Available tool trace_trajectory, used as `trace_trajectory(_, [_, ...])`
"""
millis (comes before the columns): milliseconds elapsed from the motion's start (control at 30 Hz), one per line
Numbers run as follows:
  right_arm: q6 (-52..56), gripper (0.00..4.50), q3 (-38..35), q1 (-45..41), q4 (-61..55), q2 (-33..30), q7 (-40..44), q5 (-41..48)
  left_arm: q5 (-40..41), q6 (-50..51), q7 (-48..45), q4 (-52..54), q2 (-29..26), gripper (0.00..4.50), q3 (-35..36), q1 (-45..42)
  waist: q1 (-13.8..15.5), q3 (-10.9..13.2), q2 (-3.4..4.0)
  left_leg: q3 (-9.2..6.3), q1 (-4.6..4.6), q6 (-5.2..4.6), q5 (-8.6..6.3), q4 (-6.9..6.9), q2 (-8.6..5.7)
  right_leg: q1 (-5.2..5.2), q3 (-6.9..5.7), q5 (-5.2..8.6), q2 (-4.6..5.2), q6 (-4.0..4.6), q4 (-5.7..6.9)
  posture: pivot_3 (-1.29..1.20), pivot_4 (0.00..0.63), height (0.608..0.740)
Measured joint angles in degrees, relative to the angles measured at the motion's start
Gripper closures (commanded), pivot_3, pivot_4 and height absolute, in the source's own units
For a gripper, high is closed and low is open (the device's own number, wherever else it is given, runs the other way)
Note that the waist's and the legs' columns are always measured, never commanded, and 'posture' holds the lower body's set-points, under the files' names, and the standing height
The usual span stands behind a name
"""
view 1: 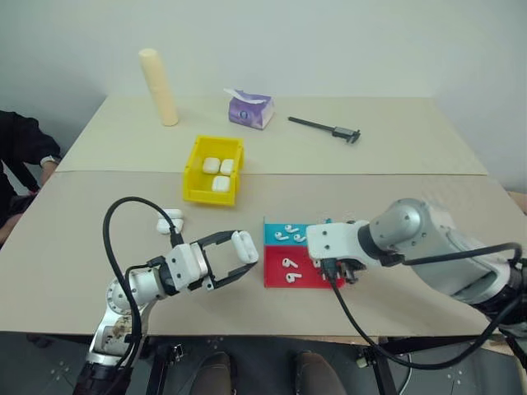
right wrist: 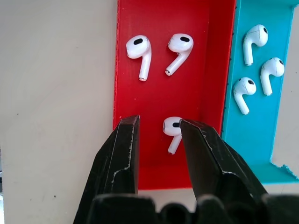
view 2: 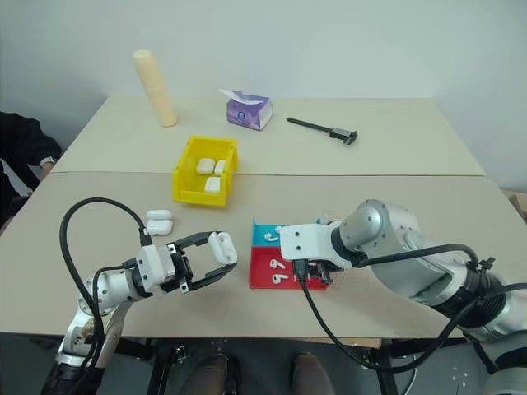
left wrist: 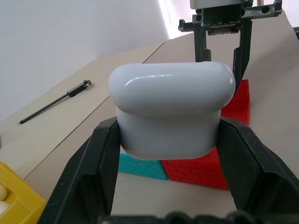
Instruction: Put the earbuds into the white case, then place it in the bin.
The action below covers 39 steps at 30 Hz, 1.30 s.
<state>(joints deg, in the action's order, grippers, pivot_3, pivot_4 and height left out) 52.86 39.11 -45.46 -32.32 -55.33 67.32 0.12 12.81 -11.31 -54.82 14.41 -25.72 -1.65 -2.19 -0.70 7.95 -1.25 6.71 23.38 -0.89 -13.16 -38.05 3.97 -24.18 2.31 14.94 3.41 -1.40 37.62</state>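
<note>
My left gripper (view 1: 239,257) is shut on a white case (left wrist: 170,114), lid open, held just above the table left of the trays. Pointing down into the flat red tray (right wrist: 154,98), my right gripper (right wrist: 159,121) has its fingers apart around one earbud (right wrist: 173,128), which lies close to one finger. Two more earbuds (right wrist: 140,51) lie farther along the red tray. The blue tray (right wrist: 257,130) beside it holds three earbuds (right wrist: 244,91). The yellow bin (view 1: 195,164) stands beyond my left gripper with three white cases (view 1: 212,164) inside.
Two more white cases (view 1: 170,220) lie on the table near my left arm. At the back stand a cream cylinder (view 1: 158,86), a purple tissue pack (view 1: 249,109) and a black caliper (view 1: 325,127). A person's dark sleeve (view 1: 20,144) is at the left edge.
</note>
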Motion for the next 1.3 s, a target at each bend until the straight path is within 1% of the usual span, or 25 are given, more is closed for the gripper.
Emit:
trace_trajectory(167, [-0.1,2.54,1.5,0.0,1.5,0.5,-0.1,-3.5,-0.7,0.1,1.4,0.4,-0.7,1.73,-0.9,0.0,0.0,0.0,0.00,0.00,-0.01,0.00,0.00,0.00,0.01,0.00,-0.01,0.01,-0.01,0.01,0.01,0.00,0.150,0.740])
trace_trajectory(267, [-0.5,2.54,3.2,0.0,3.0,1.9,-0.7,-5.9,-1.4,0.0,2.1,0.6,-1.2,1.73,-1.2,0.1,-0.1,0.0,0.00,0.01,0.00,0.00,0.00,0.01,0.00,-0.02,0.00,0.01,-0.01,0.02,0.00,0.00,0.150,0.740])
trace_trajectory(567, [-2.2,2.54,4.0,0.0,6.2,4.3,-1.1,-10.0,-1.8,-0.3,2.6,0.6,-2.4,1.73,-2.0,0.5,-0.1,0.0,0.00,0.01,0.00,0.00,0.00,0.01,0.00,-0.01,-0.02,0.01,-0.01,0.02,0.00,0.00,0.150,0.740])
trace_trajectory(833, [-3.8,2.54,5.6,1.5,7.2,5.0,-0.3,-11.7,-1.8,-0.4,2.8,0.6,-2.9,1.73,-2.1,0.5,-0.1,0.0,0.00,0.01,0.01,0.00,0.00,0.03,0.00,-0.01,-0.03,0.02,0.00,0.02,-0.01,0.00,0.150,0.740])
trace_trajectory(1100, [-5.5,2.54,5.5,1.6,8.5,5.3,0.1,-14.3,-1.8,-0.4,2.9,0.6,-3.3,1.73,-2.3,0.4,-0.1,0.0,0.00,0.02,-0.02,0.00,0.00,0.03,0.01,0.01,-0.04,0.02,-0.01,0.03,-0.02,0.00,0.150,0.740])
trace_trajectory(1300, [-9.2,2.54,5.0,2.2,9.2,5.1,1.1,-15.5,-1.9,-0.4,3.2,0.6,-3.6,1.73,-2.3,0.4,-0.1,0.0,0.00,0.03,-0.03,0.00,0.00,0.03,0.01,0.02,-0.05,0.02,-0.01,0.03,-0.02,0.00,0.150,0.740])
